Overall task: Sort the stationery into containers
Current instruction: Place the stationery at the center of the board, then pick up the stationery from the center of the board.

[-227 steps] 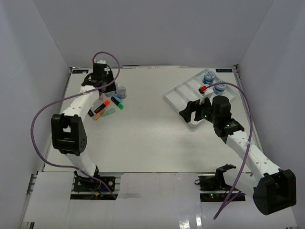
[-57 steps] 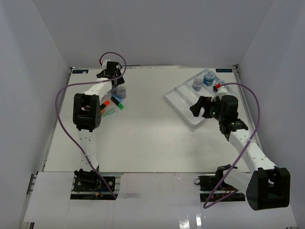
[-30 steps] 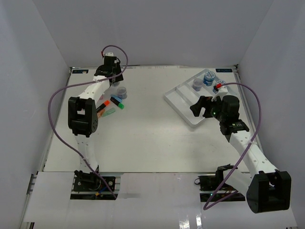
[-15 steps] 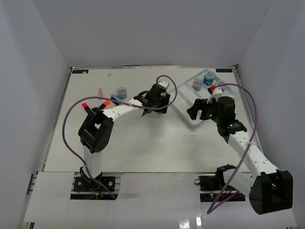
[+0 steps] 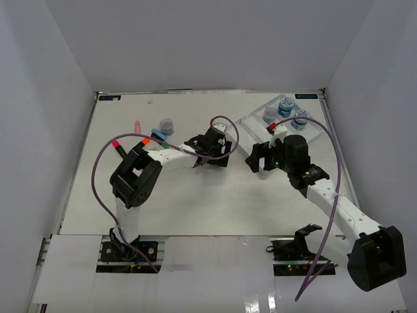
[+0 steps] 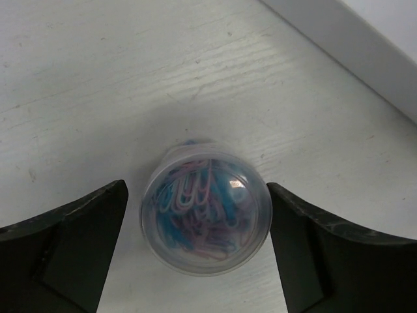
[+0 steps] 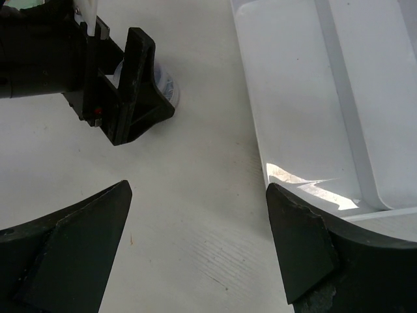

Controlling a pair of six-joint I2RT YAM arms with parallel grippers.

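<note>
A clear round jar [image 6: 205, 212] full of pink and blue paper clips stands on the table between the fingers of my open left gripper [image 6: 197, 195], with a small gap on each side. In the top view the left gripper [image 5: 218, 151] is at mid-table, just left of the white tray [image 5: 317, 134]. My right gripper [image 5: 257, 156] is open and empty over the table by the tray's near left corner [image 7: 306, 98]. It faces the left gripper [image 7: 124, 85]. Three jars [image 5: 285, 105] lie in the tray.
Another jar [image 5: 166, 124] stands at the far left. Loose markers lie around it: pink [image 5: 137, 124], red [image 5: 117, 145], orange [image 5: 146, 140], blue [image 5: 158, 133] and green [image 5: 165, 147]. The tray's wall [image 6: 365, 45] runs close behind the held-between jar.
My left arm has swung from the far left to mid-table beside the tray and now stands a little nearer. The right gripper has moved left off the tray. The markers lie where they were.
</note>
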